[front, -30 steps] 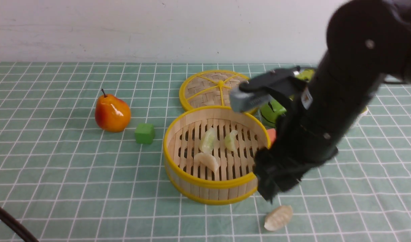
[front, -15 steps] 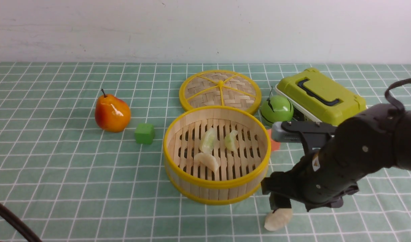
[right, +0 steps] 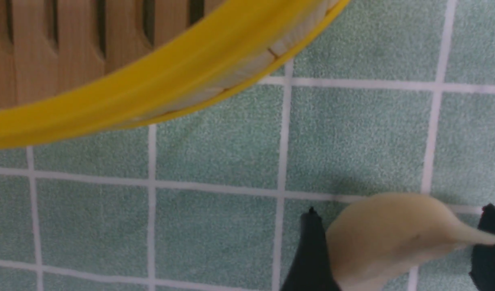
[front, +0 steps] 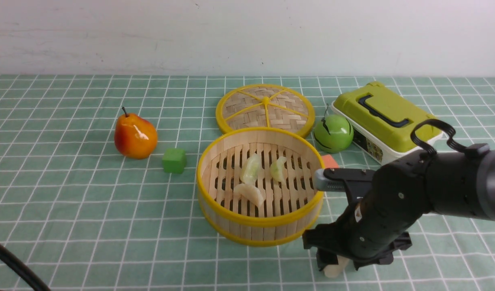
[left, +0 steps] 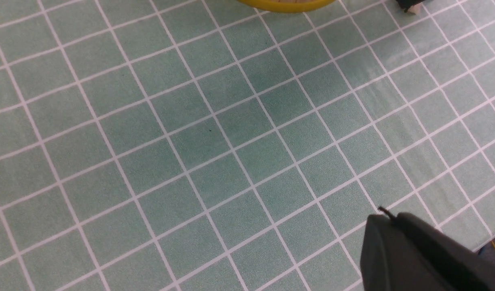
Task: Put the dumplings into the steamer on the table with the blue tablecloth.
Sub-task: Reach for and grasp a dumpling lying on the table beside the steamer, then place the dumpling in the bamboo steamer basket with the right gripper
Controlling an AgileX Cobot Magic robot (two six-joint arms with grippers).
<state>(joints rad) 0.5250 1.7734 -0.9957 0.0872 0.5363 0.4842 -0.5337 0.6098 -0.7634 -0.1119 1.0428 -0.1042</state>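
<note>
Lowered since before, right gripper (front: 333, 264) brackets the off-white dumpling (right: 387, 238) on the tablecloth (front: 89, 210), fingers apart.

The tablecloth (front: 89, 202) is pale teal with thin white grid lines. Just beside the black right gripper (front: 332, 264), the steamer (front: 247, 224) has pale wood and yellow rims. Between the gripper's fingers, the dumpling (right: 385, 238) is creamy off-white.
</note>
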